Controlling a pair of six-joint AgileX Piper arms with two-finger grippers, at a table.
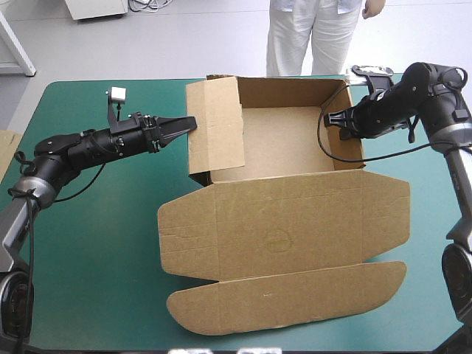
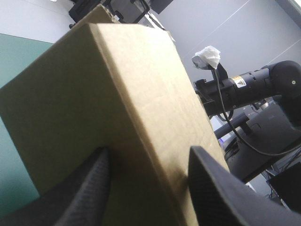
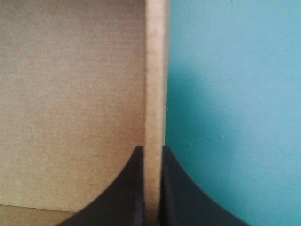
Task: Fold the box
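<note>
Tabletop under a teal-green cover [image 1: 81, 251] is the largest thing in view. On it sits the brown corrugated-board box [image 1: 284, 140], a cut sheet that is part-formed. Its open tray stands at the middle toward the far edge, and the broad round-cornered lid panel [image 1: 280, 225] lies flat toward the near edge. The tall left side panel [image 1: 217, 129] is raised and, by my reading, not yet tucked down.

The left gripper [image 1: 190, 122] meets that panel from outside. The right gripper [image 1: 335, 122] is at the tray's right wall. A sliver of spare brown board [image 1: 7, 144] shows at the table's left edge.

I judge the board to be light and stiff across its panels. It should bend readily along the scored creases and skid easily on the cover. The best hold looks to be a pinch on a wall's top rim away from the corners, with the other side steadied.

From above, the left gripper looks like a single point. Its own wrist view shows the black fingers [image 2: 84, 193] spread, with the folded panel between them. Whether the pads press it, I cannot tell. The right wrist view alone shows its fingers [image 3: 127, 193] pinching the wall's rim, with the tray's inside on one side and the cover on the other.
</note>
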